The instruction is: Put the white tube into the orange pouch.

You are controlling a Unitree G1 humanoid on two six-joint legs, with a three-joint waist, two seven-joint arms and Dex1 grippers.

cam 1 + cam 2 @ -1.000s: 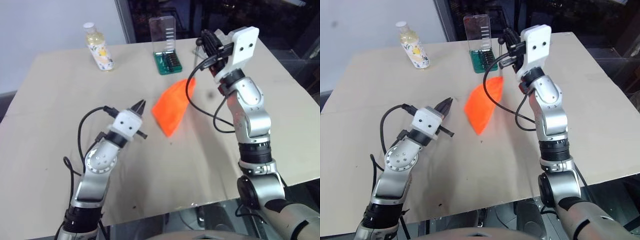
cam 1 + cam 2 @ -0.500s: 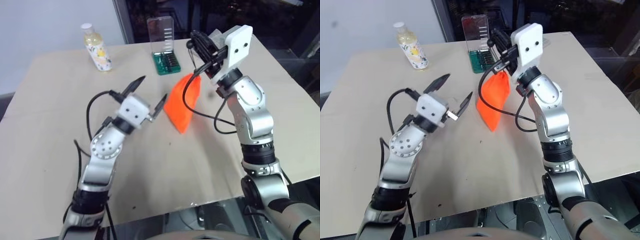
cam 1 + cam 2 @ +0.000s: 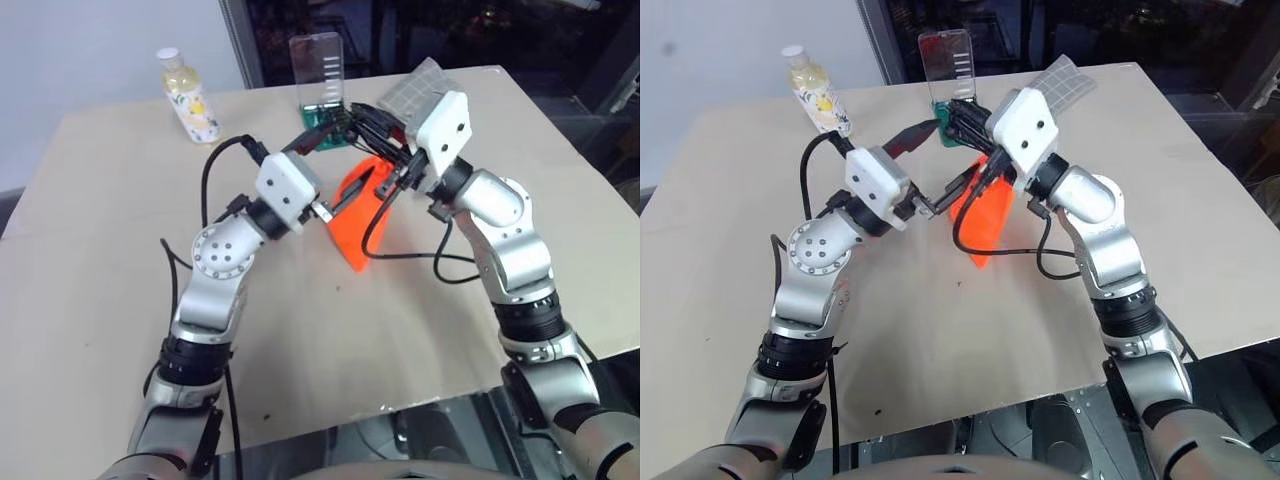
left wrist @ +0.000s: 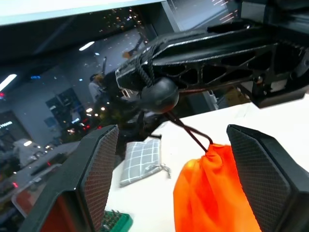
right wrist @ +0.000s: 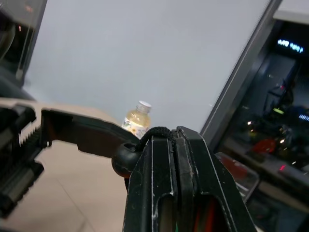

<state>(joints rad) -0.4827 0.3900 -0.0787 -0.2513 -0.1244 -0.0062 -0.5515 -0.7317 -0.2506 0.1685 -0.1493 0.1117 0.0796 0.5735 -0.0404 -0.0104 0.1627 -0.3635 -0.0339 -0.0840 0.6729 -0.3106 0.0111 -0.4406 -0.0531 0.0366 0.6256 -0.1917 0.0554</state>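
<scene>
While the right gripper point(image 3: 958, 118) clenches the dark drawstring point(image 4: 190, 137), neon-orange fabric pouch point(image 3: 362, 215) hanging above the worktop point(image 3: 100, 260), left gripper point(image 3: 940, 160) jaws spread wide beside it

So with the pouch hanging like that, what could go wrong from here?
1. The right end effector holds the orange pouch only by its drawstring, so the pouch may swing or slip as the left one closes in.
2. The open left end effector sits right against the right fingers; they could collide or snag the cord.
3. The pouch mouth looks cinched, and I see no tube.
</scene>
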